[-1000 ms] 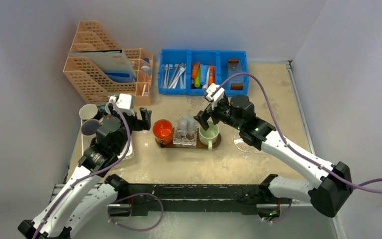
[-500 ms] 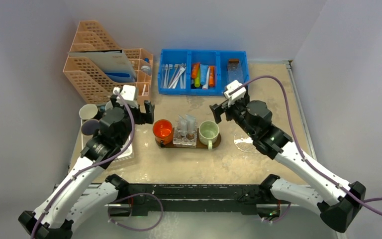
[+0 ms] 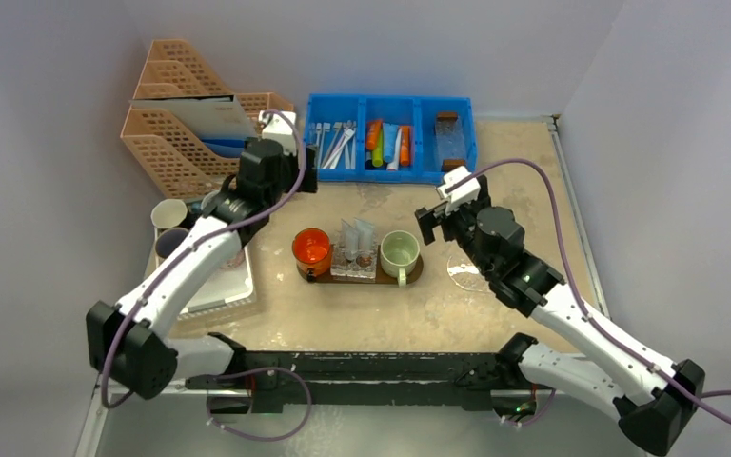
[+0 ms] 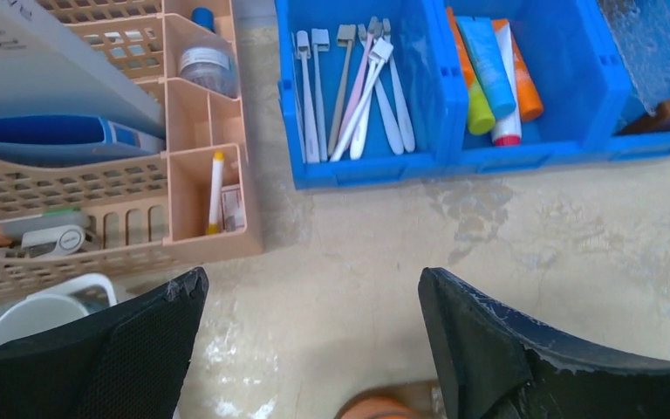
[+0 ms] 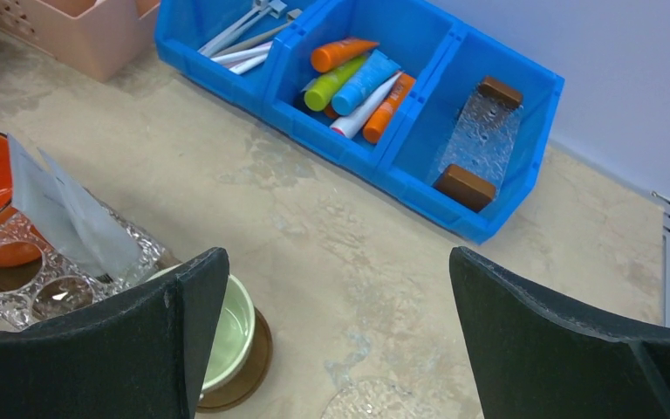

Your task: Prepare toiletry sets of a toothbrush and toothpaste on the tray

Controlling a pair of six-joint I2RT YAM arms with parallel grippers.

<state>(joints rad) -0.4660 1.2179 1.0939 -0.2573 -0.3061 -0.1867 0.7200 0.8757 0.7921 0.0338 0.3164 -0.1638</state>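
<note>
"Where is everything right now?"

"The slim white-handled toothbrushes [image 4: 358, 100] lie in the left compartment of the blue plastic three-part bin [image 4: 443, 96]. That is at 12 o'clock from my left fingers [image 3: 306, 175], which hang spread wide with nothing between them. The flat dark brown wooden tray with rounded ends [image 3: 418, 270] sits on the pale mottled desk [image 4: 384, 262], at 6 o'clock from the bin. Two pale grey-white toothpaste tubes [image 5: 61, 214] stand in a clear dimpled holder [image 5: 17, 266] on it. My right fingers [image 3: 435, 226] hover at about 2 o'clock of the tray, also spread and empty."

"So what's the step?"

"Fetching a brush, I judge, since none shows on the tray. Most handles run 12 to 6, so I'd set my fingers at 9 and 3 across one handle. The two on the 9 o'clock side lie straight, apart from the crossed bundle, and one of those looks the cleaner pick."

"Anything to watch?"

"The bin wall is just beside them, so one finger needs room to slip in. I'd pinch mid-handle and lift straight up before swinging toward 6 o'clock, lest a neighbour come along."
</note>
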